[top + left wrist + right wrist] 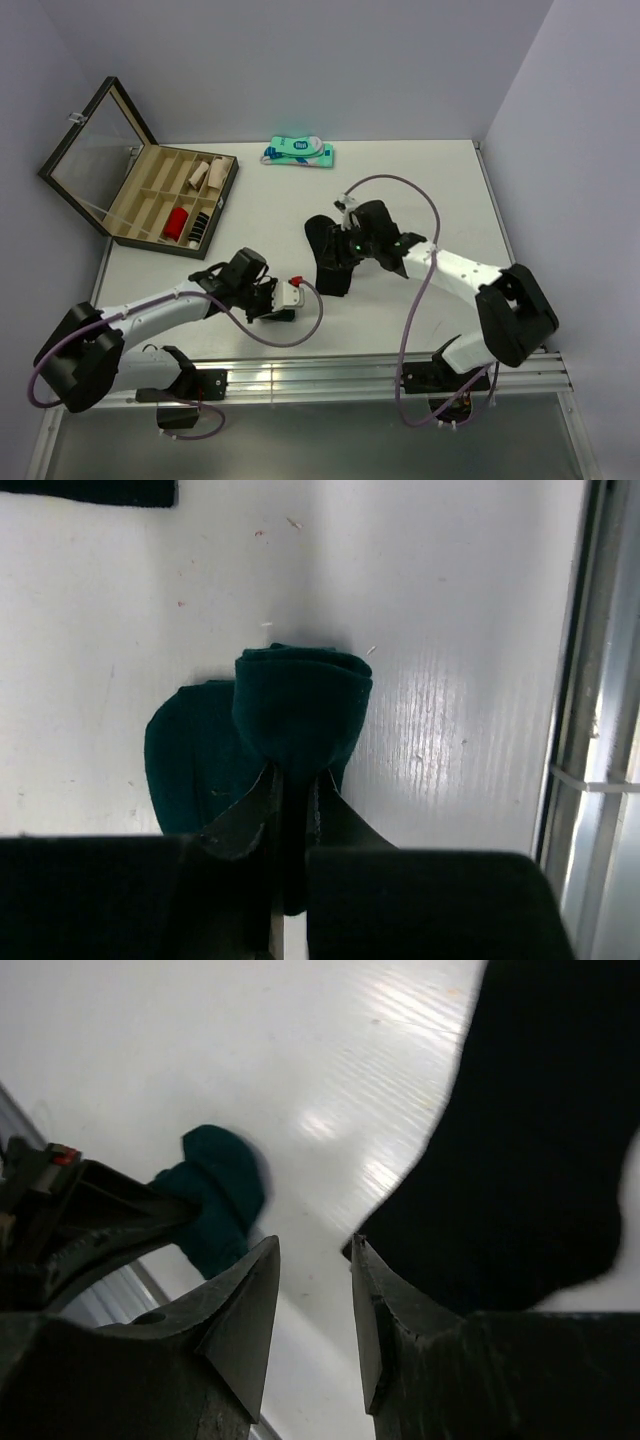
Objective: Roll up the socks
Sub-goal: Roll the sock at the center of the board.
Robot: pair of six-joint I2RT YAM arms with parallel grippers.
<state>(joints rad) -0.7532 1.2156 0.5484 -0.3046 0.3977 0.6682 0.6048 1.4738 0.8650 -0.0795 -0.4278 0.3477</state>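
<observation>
- The dark green fabric sock [300,705] lies on the white surface [420,190] close to its near edge, just beside the metal rail [600,730] seen in the left wrist view.
- One end of it is bunched into a thick roll, and a flatter part spreads on the surface beside the roll.
- The left arm's fingers [245,825] are closed tight on the rolled end, with fabric pinched between their tips.
- The plain black fabric sock [330,268] lies flat near the middle of the surface, apart from the green one.
- The right arm's fingers [240,1310] stand apart with nothing between them; bare surface shows through the gap. They sit right at the black sock's edge, and whether a tip touches the fabric cannot be told.
- A dark wooden box [225,200] with compartments and its glass lid raised stands at the far left, holding a red rolled sock [177,222] and beige rolled socks [207,175].
- A teal-and-white packaged pair [298,152] rests at the far edge.
</observation>
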